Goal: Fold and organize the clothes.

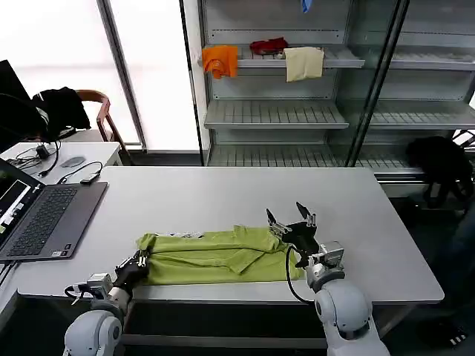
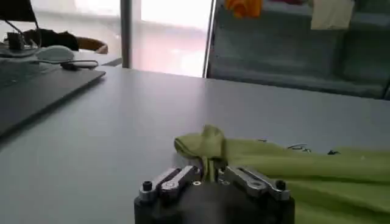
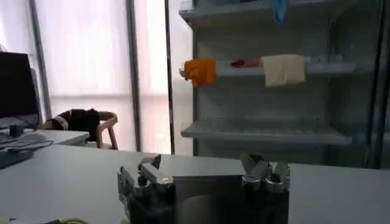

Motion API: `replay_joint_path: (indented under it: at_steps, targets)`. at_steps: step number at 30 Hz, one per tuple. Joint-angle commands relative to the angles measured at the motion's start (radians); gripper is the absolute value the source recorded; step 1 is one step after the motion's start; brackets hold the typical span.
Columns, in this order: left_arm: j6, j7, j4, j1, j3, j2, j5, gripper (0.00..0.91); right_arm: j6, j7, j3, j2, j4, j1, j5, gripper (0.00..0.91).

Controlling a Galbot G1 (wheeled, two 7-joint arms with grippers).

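while the t-shirt (image 1: 215, 256) lies lengthwise along the near edge of the desk (image 1: 223, 200), we see the left tool (image 1: 134, 268) clenched on its left end, and the right tool (image 1: 291, 219) spread open above its right end.

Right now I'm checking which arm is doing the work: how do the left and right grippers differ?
The left gripper is low at the table's near edge, fingers shut on the left end of the yellow-green T-shirt; the left wrist view shows cloth pinched between them. The right gripper is raised above the shirt's right end, fingers spread open and holding nothing. Both are near the front of the grey table, at opposite ends of the shirt.
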Motion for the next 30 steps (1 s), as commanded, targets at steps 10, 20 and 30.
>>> replay_joint_path:
  at_steps: [10, 20, 30]
  targets:
    - [-0.122, 0.271, 0.040, -0.053, -0.244, 0.232, 0.340, 0.000, 0.006, 0.001, 0.006, -0.004, -0.010, 0.000, -0.004, 0.907]
    - [-0.154, 0.371, 0.130, -0.107, -0.338, 0.417, 0.416, 0.000, 0.024, -0.001, -0.006, 0.004, -0.029, -0.008, -0.016, 0.907]
    - [-0.014, 0.296, -0.159, -0.059, -0.144, 0.213, 0.342, 0.010, 0.040, -0.002, 0.000, 0.008, -0.032, -0.031, -0.040, 0.907]
